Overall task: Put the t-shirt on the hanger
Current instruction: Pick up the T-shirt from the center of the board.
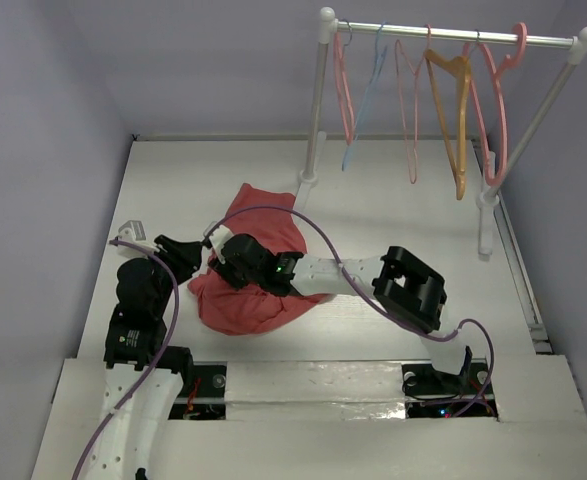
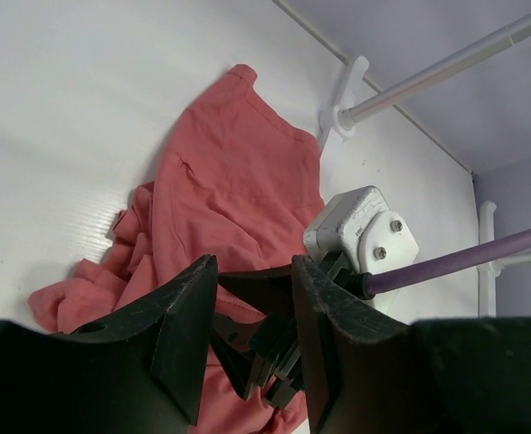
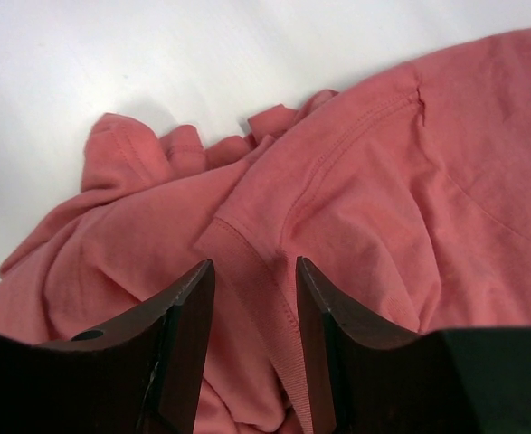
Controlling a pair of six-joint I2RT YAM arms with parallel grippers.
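- T-shirt (image 1: 265, 228): crumpled in a heap on the table (image 1: 403, 190), just beside the left foot of the rack (image 1: 443, 33), on the side facing the arms. Not on any hanger.
- Hanger (image 1: 495, 112): hangs by its broad hook at the right end of the rack rail, well apart from the t-shirt.
- Same rail, further left: orange hanger (image 1: 459, 115), two thin pink hangers (image 1: 411, 110), blue hanger (image 1: 365, 95).
- Right gripper (image 1: 223, 256): down on the part of the t-shirt turned away from the rack. Right wrist view: jaws part-way apart, the fingers (image 3: 188, 325) astride a stitched hem ridge. Cloth lies in the gap; cannot tell whether it is pinched.
- Left gripper (image 1: 178, 252): held up above the t-shirt's left edge, close to the right gripper. Left wrist view: moderate gap between the fingers (image 2: 184, 325), no cloth seen clamped; the right gripper's black parts show through the gap.
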